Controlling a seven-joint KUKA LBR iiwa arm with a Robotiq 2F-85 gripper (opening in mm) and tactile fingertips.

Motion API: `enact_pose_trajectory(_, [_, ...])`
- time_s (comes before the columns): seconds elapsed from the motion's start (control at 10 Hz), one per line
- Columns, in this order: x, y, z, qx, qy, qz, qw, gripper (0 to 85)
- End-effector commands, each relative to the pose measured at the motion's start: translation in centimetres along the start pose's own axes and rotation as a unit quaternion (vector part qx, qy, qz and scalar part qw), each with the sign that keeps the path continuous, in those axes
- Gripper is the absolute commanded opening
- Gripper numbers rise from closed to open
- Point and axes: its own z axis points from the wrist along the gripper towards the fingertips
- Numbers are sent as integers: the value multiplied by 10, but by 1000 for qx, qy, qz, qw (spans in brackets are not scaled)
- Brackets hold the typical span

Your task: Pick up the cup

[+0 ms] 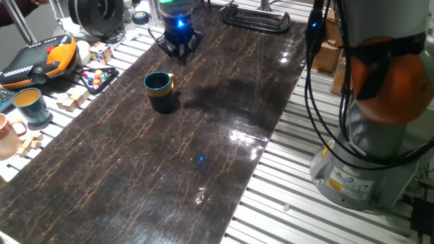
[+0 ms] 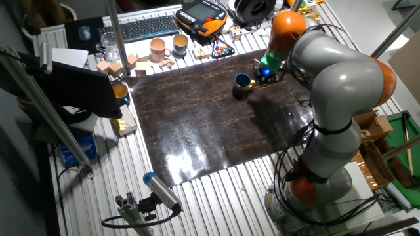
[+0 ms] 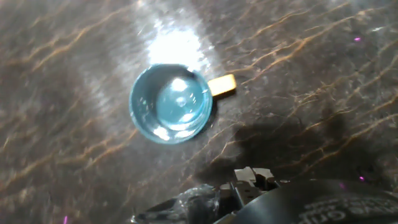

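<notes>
The cup (image 1: 161,90) is a dark teal mug with a tan handle, standing upright on the dark marble-patterned tabletop (image 1: 203,156). It also shows in the other fixed view (image 2: 243,85). The hand view looks down into the cup (image 3: 171,104), with its handle (image 3: 222,84) pointing right. My gripper (image 1: 180,51) hangs above the table, just beyond the cup and apart from it, under a blue light. Its dark fingers look spread and hold nothing. From the other side the gripper (image 2: 266,75) sits right of the cup.
Left of the tabletop lie a blue-grey mug (image 1: 30,107), a pinkish mug (image 1: 8,135), wooden blocks (image 1: 71,100), a Rubik's cube (image 1: 100,52) and an orange-black pendant (image 1: 37,61). A black tray (image 1: 258,17) lies at the far end. The arm's base (image 1: 366,163) stands right.
</notes>
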Motion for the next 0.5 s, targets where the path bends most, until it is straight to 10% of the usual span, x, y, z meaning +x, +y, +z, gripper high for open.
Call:
enact_pose_trajectory(0.0, [-1, 0, 2, 7, -10, 145, 989, 7])
enact_pose_trajectory(0.2, [-2, 0, 3, 16, -21, 169, 985, 7])
enact_pose_trajectory(0.4, [-2, 0, 3, 18, 8, 147, 989, 7])
